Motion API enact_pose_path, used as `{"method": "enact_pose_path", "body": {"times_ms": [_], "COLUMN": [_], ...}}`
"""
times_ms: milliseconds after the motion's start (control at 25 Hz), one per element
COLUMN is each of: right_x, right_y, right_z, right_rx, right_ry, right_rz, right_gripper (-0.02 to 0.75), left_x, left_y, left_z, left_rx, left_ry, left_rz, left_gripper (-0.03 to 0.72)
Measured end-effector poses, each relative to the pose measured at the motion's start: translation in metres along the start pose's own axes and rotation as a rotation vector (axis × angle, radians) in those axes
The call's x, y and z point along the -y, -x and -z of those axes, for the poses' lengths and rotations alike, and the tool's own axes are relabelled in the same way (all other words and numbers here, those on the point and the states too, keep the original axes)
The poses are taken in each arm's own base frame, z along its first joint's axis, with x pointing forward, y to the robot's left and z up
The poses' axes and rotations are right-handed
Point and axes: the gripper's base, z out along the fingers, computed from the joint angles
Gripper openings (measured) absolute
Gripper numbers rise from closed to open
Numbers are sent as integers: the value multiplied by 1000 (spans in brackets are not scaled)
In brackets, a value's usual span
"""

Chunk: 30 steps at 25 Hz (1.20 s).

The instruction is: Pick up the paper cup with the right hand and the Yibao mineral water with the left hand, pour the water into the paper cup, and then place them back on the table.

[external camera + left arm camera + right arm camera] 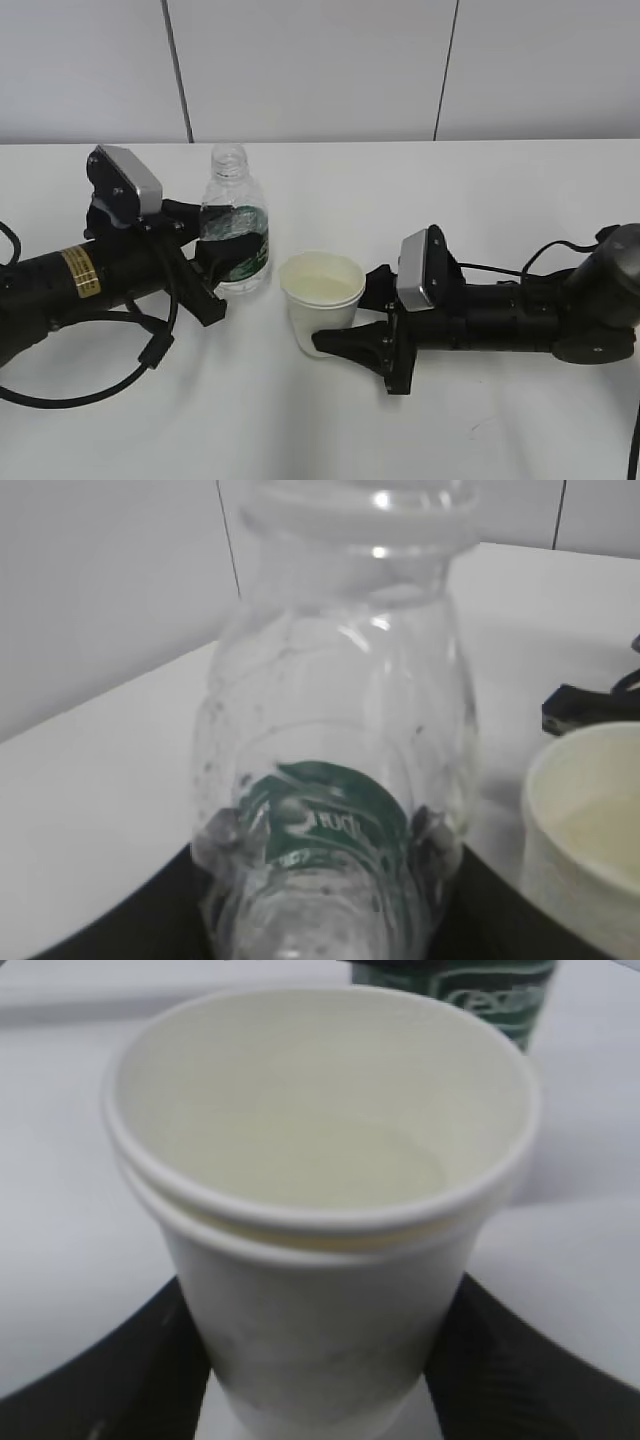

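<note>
The left hand (222, 270) has its fingers clamped on the Yibao mineral water (236, 225), upright above the table (480, 190) just beside the paper cup (322, 300), which the right hand (345, 322) grips between its fingers. The thin ribbed plastic dents at the pads, so a squeeze could slosh water out of the capless neck; the soft cup wall could buckle. The cup's rolled rim looks doubled.

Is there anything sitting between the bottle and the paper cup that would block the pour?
Nothing visible does. The Yibao mineral water stands upright in the left claw, and the paper cup sits right beside it, between the right claw's fingers. Only bare table shows between them.
</note>
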Motion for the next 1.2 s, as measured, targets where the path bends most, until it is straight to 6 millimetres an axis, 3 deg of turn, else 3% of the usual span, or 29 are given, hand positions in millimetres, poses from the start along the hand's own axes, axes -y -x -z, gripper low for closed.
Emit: {"method": "enact_pose_path", "body": {"times_ms": [480, 1200], "right_x": [29, 42], "right_y": [-17, -24], "right_z": [40, 45], "right_rx": [-11, -72], "right_ry": [-209, -359], "right_rz": [-105, -139], "right_gripper": [475, 474], "left_x": [17, 31], "left_y": [-7, -9], "left_z": [7, 10], "left_rx": [-44, -71], "left_ry": [-183, -330], "left_rz": [1, -14], "left_gripper": [326, 326]}}
